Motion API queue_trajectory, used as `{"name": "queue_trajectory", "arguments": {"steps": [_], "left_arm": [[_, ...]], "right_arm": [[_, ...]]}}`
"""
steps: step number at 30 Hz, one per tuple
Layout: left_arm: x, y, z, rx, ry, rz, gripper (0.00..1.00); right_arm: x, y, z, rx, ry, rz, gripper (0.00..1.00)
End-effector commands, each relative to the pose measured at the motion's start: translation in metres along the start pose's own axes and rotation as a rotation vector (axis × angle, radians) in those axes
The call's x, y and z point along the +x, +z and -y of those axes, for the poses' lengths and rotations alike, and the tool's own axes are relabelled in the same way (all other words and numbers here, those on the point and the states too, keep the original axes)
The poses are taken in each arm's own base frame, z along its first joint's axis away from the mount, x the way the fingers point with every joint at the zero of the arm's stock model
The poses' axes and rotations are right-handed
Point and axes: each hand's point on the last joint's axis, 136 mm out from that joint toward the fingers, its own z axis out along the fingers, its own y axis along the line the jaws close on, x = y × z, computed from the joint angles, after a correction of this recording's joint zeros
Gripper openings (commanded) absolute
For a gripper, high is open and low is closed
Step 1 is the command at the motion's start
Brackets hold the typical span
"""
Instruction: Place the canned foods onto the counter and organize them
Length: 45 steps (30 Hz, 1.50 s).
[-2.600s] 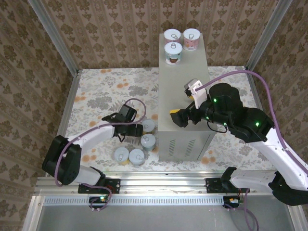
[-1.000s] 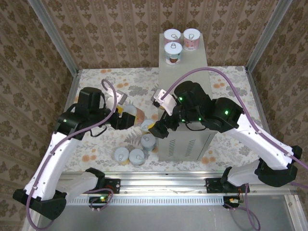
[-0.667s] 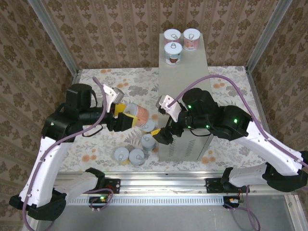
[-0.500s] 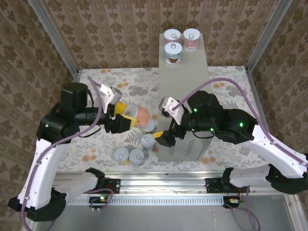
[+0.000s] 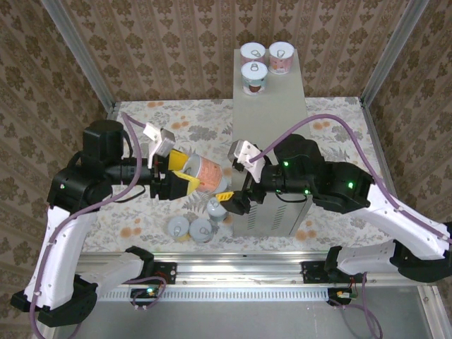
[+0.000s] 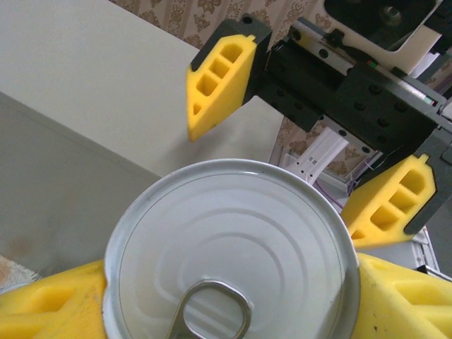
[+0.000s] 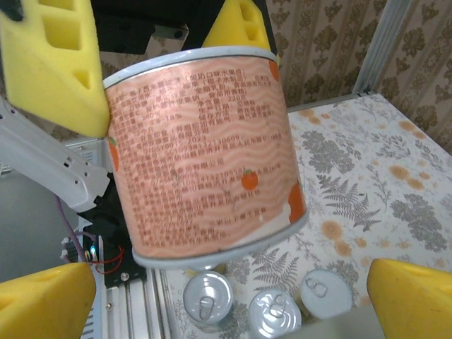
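Holding a pink can (image 5: 206,173) on its side in mid-air, just left of the counter (image 5: 272,113)'s near end, our left gripper (image 5: 183,173) clamps it by the lid end, leaving the body free. Our right gripper (image 5: 233,195) hovers beside it, jaws wide and empty. We judge this a handover toward the three cans (image 5: 265,63) at the far end.

Left pincer (image 5: 189,173) clamping a tilted orange-labelled tin (image 5: 208,171), right pincer (image 5: 235,195) spread wide beside it, three tins (image 5: 254,76) on the grey worktop (image 5: 272,116), more tins (image 5: 201,229) on floral floor (image 5: 141,138)
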Motion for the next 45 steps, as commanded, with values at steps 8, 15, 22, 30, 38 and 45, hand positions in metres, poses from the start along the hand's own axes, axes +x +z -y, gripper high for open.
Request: {"name": "queue_trajectory", "arguments": {"steps": [8,15,22,30,38,45], "left_arm": [[-0.019,-0.010,0.028,0.091,0.110,0.058,0.58],[-0.018,-0.008,0.027,0.101,0.110,0.053,0.58],[-0.018,-0.006,0.025,0.105,0.109,0.050,0.57],[-0.020,-0.004,0.021,0.100,0.114,0.053,0.57],[-0.029,0.001,0.019,0.131,0.112,0.078,0.58],[-0.038,0.012,0.023,0.198,0.117,0.110,0.68]], "right_arm": [[-0.020,0.021,-0.005,-0.024,-0.012,0.049,1.00],[-0.027,0.030,-0.009,-0.054,-0.021,0.065,1.00],[-0.029,0.035,-0.015,-0.097,-0.027,0.067,1.00],[-0.027,0.035,-0.019,-0.118,-0.028,0.054,0.80],[-0.026,0.027,-0.017,-0.103,-0.010,0.073,0.66],[-0.033,0.016,-0.006,-0.035,0.042,0.145,0.59]]}}
